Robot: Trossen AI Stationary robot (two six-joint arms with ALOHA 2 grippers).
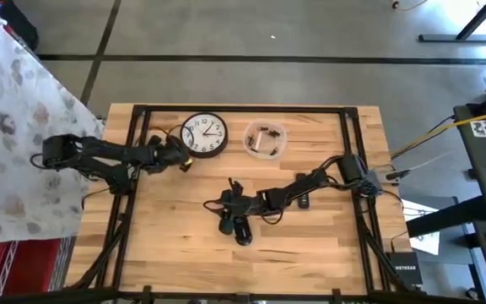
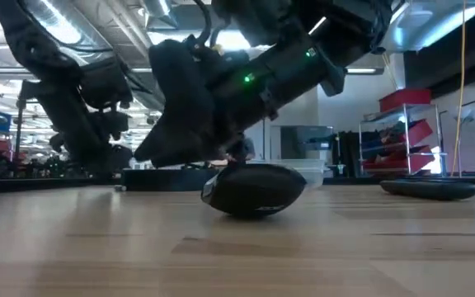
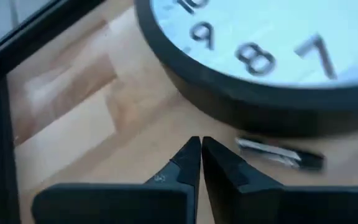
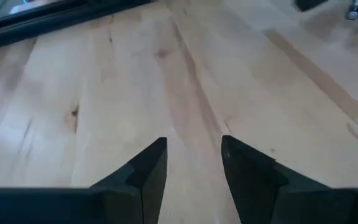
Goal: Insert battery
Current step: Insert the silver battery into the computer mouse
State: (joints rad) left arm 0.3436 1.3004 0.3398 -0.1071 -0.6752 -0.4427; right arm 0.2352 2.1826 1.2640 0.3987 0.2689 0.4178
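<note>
One battery [image 3: 280, 154] lies flat on the wooden surface [image 1: 175, 236] right beside the clock [image 1: 204, 135] rim, long axis running roughly along that rim, lower right of the left wrist view. The left hand [image 3: 199, 163] sits just short of it, fingers pressed together. The right hand [image 4: 192, 163], spread and holding nothing, hangs over bare wood mid-frame by one black mouse [image 2: 254, 189]; one clear bowl [image 1: 265, 139] sits right of the clock.
</note>
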